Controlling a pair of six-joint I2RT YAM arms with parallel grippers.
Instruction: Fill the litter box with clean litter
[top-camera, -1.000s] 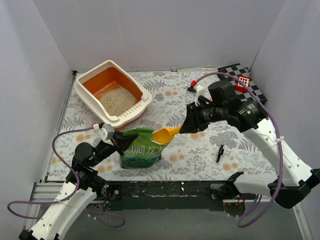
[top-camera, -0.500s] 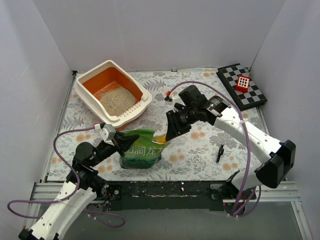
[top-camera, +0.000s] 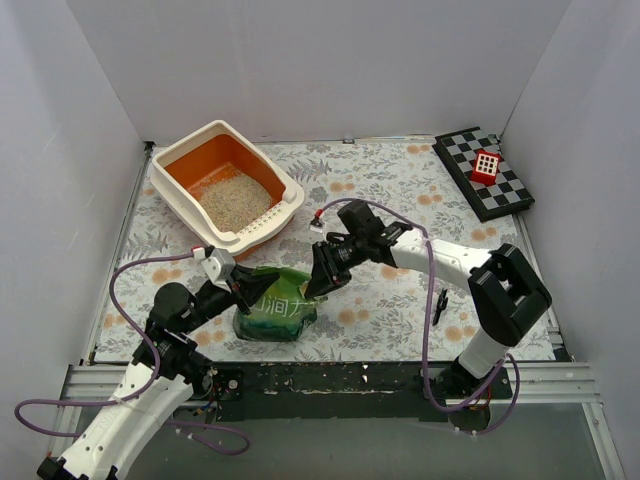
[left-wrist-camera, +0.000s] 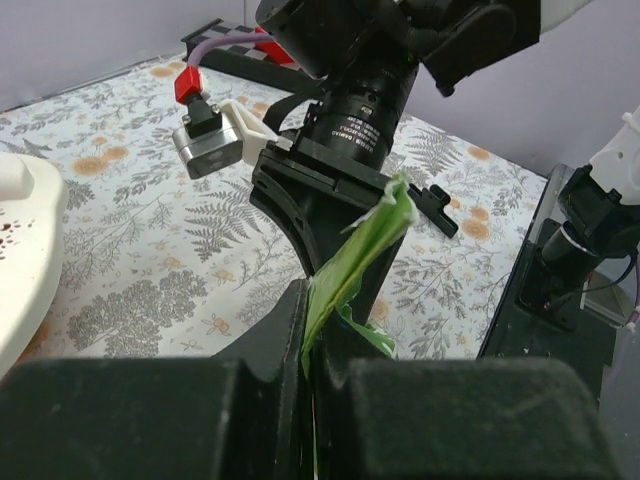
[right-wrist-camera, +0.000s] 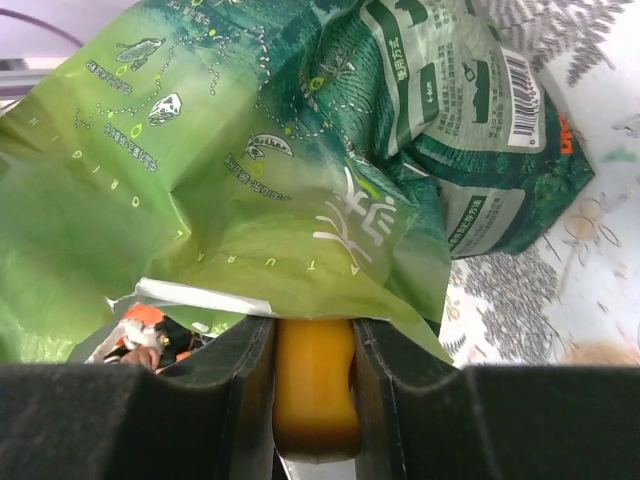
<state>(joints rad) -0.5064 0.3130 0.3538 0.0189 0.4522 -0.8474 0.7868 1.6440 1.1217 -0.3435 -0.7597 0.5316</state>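
Judging it partway: clean litter (top-camera: 236, 202) part-covers the litter box (top-camera: 289, 196) beyond the green bag (top-camera: 275, 312); my left gripper (left-wrist-camera: 313, 335) pinches its lip, my right gripper (right-wrist-camera: 313, 332) clamps the scoop (right-wrist-camera: 315, 400) inside

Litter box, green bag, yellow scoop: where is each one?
litter box (top-camera: 245, 235), top external view, on its cream front rim.
green bag (top-camera: 275, 308), top external view, on its printed face.
yellow scoop (right-wrist-camera: 315, 385), right wrist view, on its handle.
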